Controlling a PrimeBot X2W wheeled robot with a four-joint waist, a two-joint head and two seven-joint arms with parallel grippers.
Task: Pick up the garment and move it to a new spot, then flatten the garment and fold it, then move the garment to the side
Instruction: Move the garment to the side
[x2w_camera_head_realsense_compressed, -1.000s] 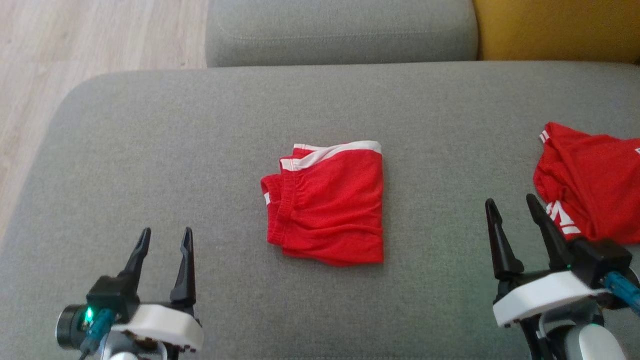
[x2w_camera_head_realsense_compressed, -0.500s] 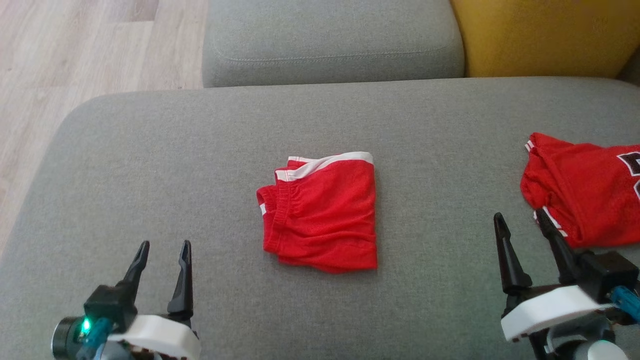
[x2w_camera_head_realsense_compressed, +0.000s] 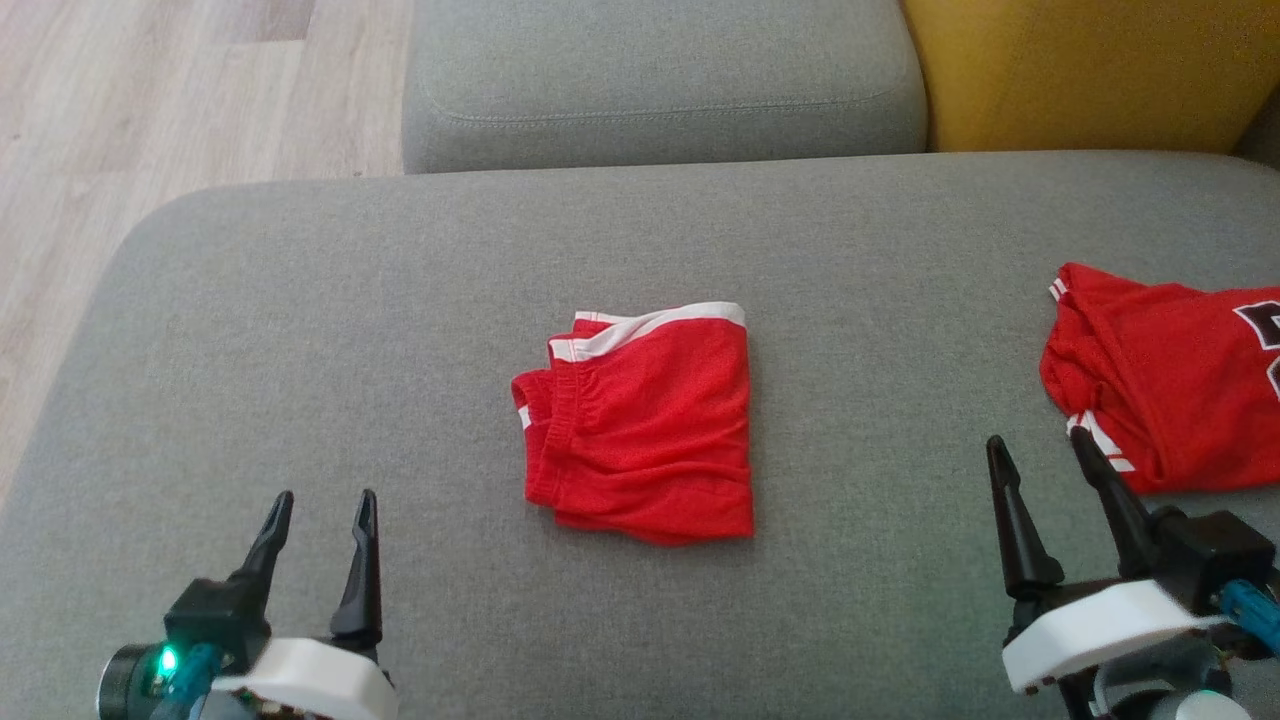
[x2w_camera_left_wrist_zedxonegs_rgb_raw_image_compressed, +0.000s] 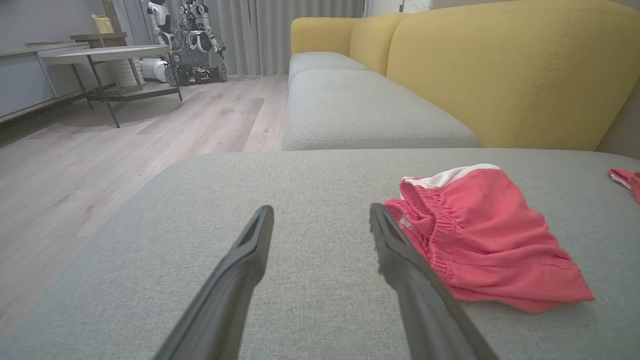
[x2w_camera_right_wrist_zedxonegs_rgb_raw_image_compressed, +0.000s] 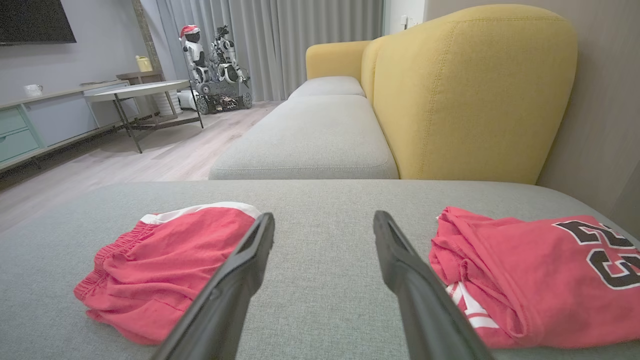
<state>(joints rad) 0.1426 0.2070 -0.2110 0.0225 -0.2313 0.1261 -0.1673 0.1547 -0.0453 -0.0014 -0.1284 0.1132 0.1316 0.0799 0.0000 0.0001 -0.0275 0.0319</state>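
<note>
Looking down from my head, I see the folded red shorts (x2w_camera_head_realsense_compressed: 645, 430) lying in the middle of the grey seat cushion (x2w_camera_head_realsense_compressed: 300, 330). White trim runs along their far edge and the gathered waistband faces my left. My left gripper (x2w_camera_head_realsense_compressed: 325, 497) hovers at the near left and my right gripper (x2w_camera_head_realsense_compressed: 1036, 438) at the near right. Both have their jaws spread wide and hold nothing. The shorts lie between them, apart from both.

A red jersey (x2w_camera_head_realsense_compressed: 1170, 375) lies at the cushion's right end, close to my right fingers; I cannot tell whether it touches them. My right wrist view brings out the dark number 23 (x2w_camera_right_wrist_zedxonegs_rgb_raw_image_compressed: 600, 250) on it. My left wrist view gives the waistband's puckered elastic close up, just past my right-hand finger.

Beyond the cushion sits a second grey seat (x2w_camera_head_realsense_compressed: 660, 80) with a yellow backrest (x2w_camera_right_wrist_zedxonegs_rgb_raw_image_compressed: 470, 95). The wrist views open onto the room: pale wood floor (x2w_camera_left_wrist_zedxonegs_rgb_raw_image_compressed: 150, 130), a table on dark legs (x2w_camera_left_wrist_zedxonegs_rgb_raw_image_compressed: 100, 52), grey curtains (x2w_camera_right_wrist_zedxonegs_rgb_raw_image_compressed: 300, 40), a dark screen (x2w_camera_right_wrist_zedxonegs_rgb_raw_image_compressed: 35, 20), and another robot (x2w_camera_right_wrist_zedxonegs_rgb_raw_image_compressed: 210, 65) in a Santa hat.
</note>
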